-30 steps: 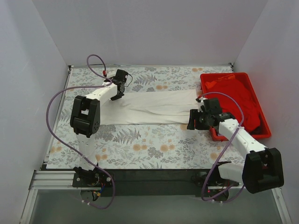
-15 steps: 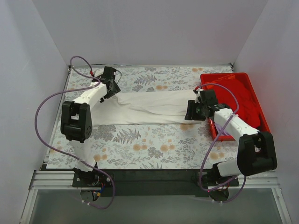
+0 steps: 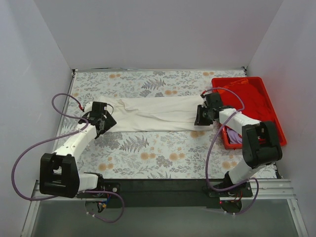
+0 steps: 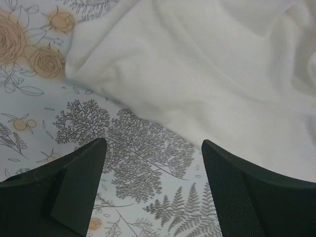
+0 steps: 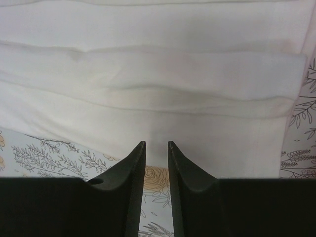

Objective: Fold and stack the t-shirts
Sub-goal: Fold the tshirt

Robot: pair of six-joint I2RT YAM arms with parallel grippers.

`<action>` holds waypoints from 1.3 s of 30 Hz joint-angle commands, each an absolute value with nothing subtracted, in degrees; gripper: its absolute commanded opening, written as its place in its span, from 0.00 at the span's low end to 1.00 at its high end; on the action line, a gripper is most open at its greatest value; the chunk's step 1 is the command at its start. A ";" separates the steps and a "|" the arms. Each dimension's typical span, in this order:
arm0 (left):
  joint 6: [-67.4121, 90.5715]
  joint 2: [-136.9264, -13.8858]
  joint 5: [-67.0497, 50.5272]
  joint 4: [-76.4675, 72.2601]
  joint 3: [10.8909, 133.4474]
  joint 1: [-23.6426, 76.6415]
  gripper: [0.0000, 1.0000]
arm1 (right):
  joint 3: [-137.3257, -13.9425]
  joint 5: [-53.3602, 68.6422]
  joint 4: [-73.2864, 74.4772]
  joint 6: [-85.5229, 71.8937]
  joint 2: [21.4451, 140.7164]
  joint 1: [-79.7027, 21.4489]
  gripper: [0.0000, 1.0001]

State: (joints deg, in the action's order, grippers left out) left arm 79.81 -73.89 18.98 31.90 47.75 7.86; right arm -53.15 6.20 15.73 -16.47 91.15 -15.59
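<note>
Both pincers sit at opposite ends of the long folded white cotton t-shirt (image 3: 158, 113) — left gripper (image 4: 150, 168) spread wide, right gripper (image 5: 156, 148) nearly closed on nothing.

Under the shirt lies the grey floral-patterned tablecloth (image 3: 148, 148). Just beyond the right gripper stands the rigid red plastic tray (image 3: 279, 133) holding the crumpled bright red t-shirt (image 3: 249, 98) — the right arm crosses the tray's near corner.

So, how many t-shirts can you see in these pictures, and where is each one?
2. The white t-shirt lies spread in a long band on the tablecloth between the two arms. The red t-shirt is bunched inside the red tray; it could hide more.
</note>
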 commanded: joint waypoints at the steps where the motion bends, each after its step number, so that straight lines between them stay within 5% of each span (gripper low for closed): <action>1: 77.44 -69.97 18.54 30.33 42.30 8.09 0.77 | -56.25 5.80 12.04 -17.66 92.90 -16.26 0.31; 23: 74.97 -68.64 19.86 26.02 41.40 8.17 0.76 | -66.26 1.06 10.99 -15.82 103.44 -16.43 0.33; 39: 74.36 -70.49 18.54 26.02 41.84 8.17 0.76 | -70.40 -2.72 13.80 7.10 102.21 -32.42 0.58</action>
